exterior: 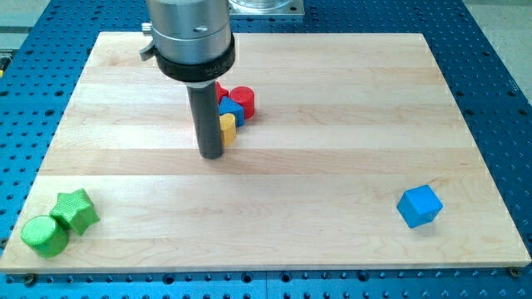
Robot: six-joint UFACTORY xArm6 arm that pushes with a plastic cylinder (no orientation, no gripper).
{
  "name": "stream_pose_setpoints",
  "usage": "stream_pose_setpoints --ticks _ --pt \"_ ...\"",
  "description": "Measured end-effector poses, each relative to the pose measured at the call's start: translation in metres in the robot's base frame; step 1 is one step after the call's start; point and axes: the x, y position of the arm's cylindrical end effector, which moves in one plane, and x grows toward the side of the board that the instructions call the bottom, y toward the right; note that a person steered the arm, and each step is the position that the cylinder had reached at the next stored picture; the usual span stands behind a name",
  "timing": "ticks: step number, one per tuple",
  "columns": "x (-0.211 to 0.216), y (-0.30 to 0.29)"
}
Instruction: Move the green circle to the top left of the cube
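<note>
The green circle [44,236] lies at the board's bottom left corner, touching a green star [76,210] just up and to its right. The blue cube [419,206] sits far off at the view's lower right. My tip [211,154] rests on the board in the upper middle, just left of a small cluster of blocks. It is far from both the green circle and the cube.
The cluster next to my tip holds a red cylinder [242,100], a blue block [230,109] and a yellow block [228,129], with another red piece partly hidden behind the rod. The wooden board [332,166] lies on a blue perforated table.
</note>
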Motion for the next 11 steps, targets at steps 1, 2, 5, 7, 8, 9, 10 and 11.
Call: stream_pose_setpoints --ticks 1,2,5,7,8,9,10,11 --pt "0.022 -0.042" --pt "-0.004 -0.11" --pt "0.108 -0.218" --pt "0.146 -0.181" --pt "0.112 -0.077" --pt "0.083 -0.001" --pt "0.122 0.013" --pt "0.08 0.062"
